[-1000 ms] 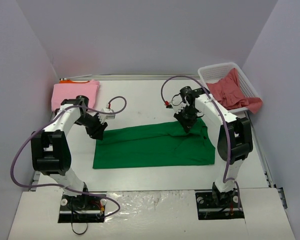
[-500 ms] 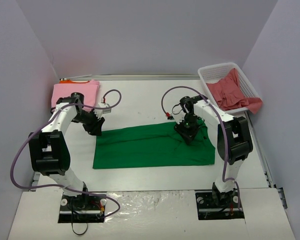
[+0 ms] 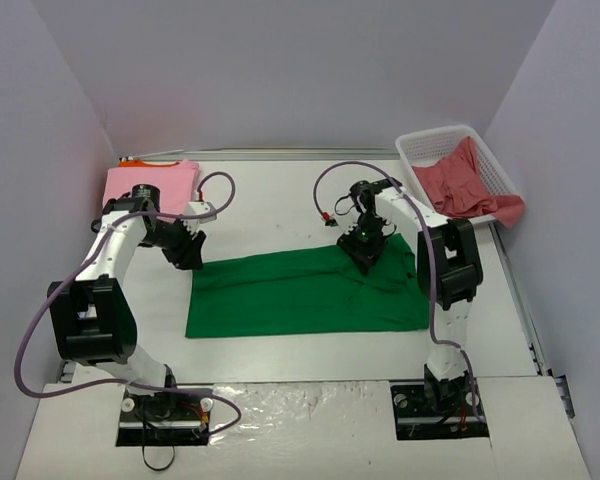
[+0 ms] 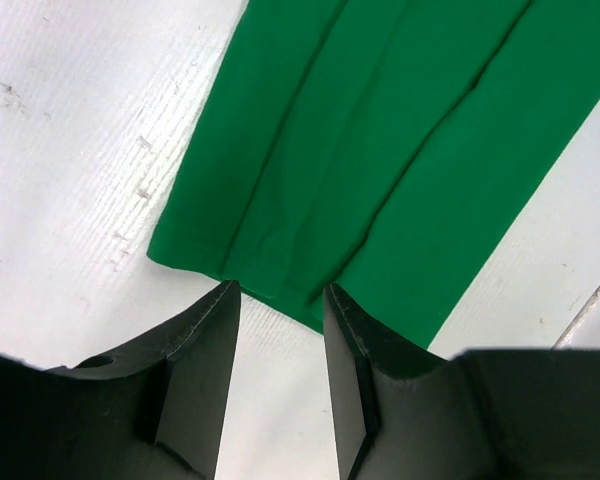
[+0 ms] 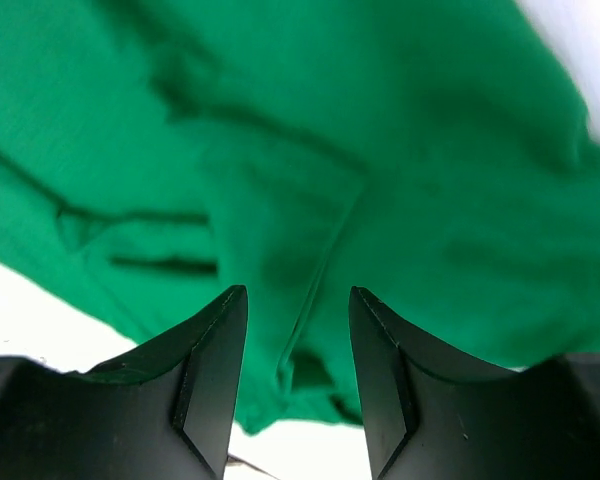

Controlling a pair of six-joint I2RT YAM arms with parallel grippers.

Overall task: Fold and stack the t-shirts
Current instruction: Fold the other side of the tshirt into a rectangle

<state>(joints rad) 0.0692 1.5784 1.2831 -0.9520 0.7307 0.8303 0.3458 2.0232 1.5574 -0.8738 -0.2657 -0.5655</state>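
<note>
Green t-shirt [image 3: 305, 293] folded into long flat band at table [image 3: 280, 200] centre — creased lengthwise, rumpled at 1 o'clock. Left gripper [image 3: 192, 257] spread at 10 o'clock corner; right gripper [image 3: 365, 258] spread over rumple — nothing pinched.

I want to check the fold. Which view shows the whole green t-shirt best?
The top external view: the green t-shirt lies there whole. The left wrist view shows only one end, the right wrist view only blurred wrinkled cloth.
</note>
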